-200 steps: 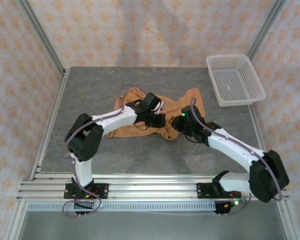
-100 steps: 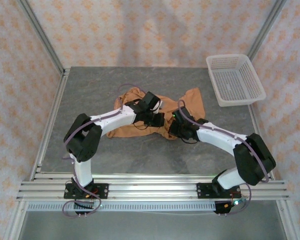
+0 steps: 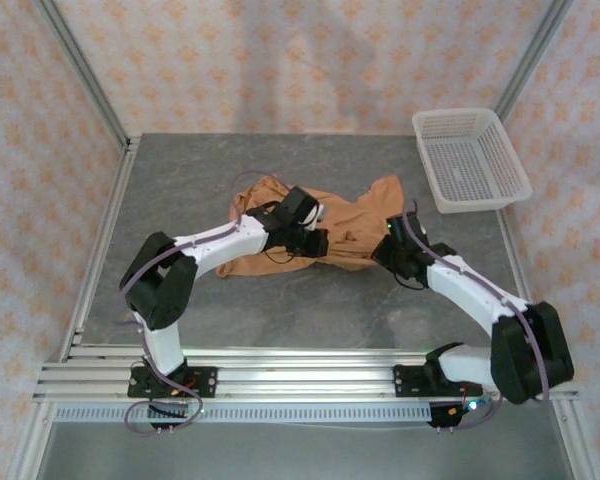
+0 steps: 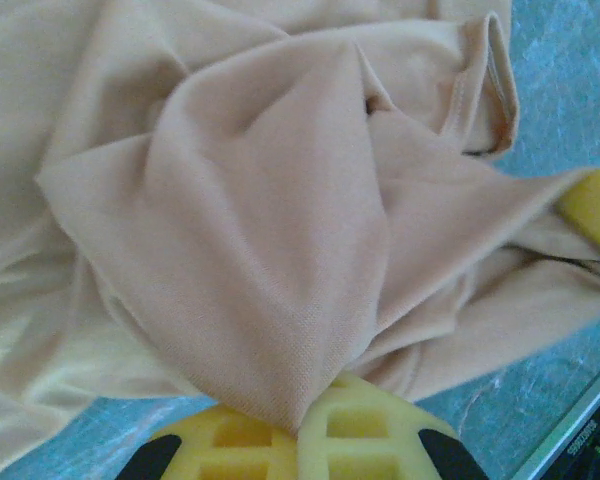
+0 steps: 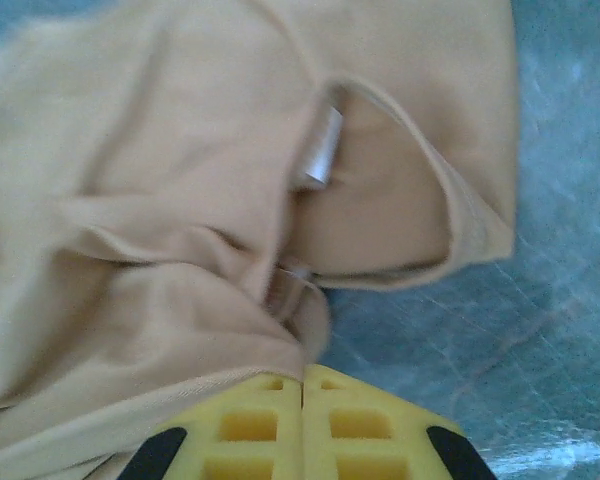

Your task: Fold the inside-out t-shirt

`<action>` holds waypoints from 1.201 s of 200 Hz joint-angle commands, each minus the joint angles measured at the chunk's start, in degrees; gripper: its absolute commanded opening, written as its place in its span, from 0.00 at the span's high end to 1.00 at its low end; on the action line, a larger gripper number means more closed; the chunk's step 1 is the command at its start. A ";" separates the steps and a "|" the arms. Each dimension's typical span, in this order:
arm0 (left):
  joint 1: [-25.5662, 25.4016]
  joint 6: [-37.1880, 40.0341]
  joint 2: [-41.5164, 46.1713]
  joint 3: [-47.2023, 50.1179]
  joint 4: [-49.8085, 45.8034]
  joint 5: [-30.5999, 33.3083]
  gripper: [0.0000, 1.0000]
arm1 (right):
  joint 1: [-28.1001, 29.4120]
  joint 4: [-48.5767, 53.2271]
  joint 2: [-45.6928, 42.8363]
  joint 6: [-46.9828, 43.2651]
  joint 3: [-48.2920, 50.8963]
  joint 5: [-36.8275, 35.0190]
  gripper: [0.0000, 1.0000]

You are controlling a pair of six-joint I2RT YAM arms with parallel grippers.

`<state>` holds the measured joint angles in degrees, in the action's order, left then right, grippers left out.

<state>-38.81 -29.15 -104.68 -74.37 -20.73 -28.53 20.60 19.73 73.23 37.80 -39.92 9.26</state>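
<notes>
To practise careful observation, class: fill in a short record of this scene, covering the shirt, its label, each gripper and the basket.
T-shirt: orange-tan, crumpled, unfolded
Neck label: white, showing at the collar
Left gripper: shut on a T-shirt fold
Right gripper: shut on the T-shirt's edge
Basket: white mesh, far right, apart from the T-shirt

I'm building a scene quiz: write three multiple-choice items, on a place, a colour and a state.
1. The basket sits where on the table? A far right corner; B near left corner; C centre.
2. Colour of the t-shirt? A blue; B white; C orange-tan.
3. The left fingers are: A open; B shut on the t-shirt; C holding the basket.
Answers: A, it lies at the far right edge; C, tan cloth in every view; B, cloth is pinched between them.
</notes>
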 commanded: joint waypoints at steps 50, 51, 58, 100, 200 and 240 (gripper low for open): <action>-2.88 -1.13 -2.10 -0.15 2.90 0.47 1.00 | 4.84 12.77 -3.29 -3.42 -7.01 -8.85 0.63; -2.87 -1.11 -2.10 -0.16 2.85 0.44 1.00 | 4.95 12.91 -3.46 -3.43 -7.10 -8.97 0.64; -2.85 -1.16 -2.08 -0.26 2.72 0.54 1.00 | 5.87 13.61 -4.33 -3.36 -7.48 -9.25 0.68; -2.85 -1.16 -2.28 -1.26 2.04 0.65 1.00 | 10.00 6.42 -4.22 0.32 -4.23 -1.71 1.00; -2.73 -0.20 -2.50 -3.41 -0.84 1.46 1.00 | 12.79 -0.98 9.13 0.07 -4.24 -8.44 0.86; -2.68 0.08 -2.15 -3.07 -1.24 1.55 1.00 | 11.66 -3.92 11.75 -1.76 -7.51 -7.26 0.70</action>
<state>-41.74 -29.98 -106.89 -76.40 -20.32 -28.05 32.58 18.57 84.09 37.52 -43.90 4.21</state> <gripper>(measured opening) 0.058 0.293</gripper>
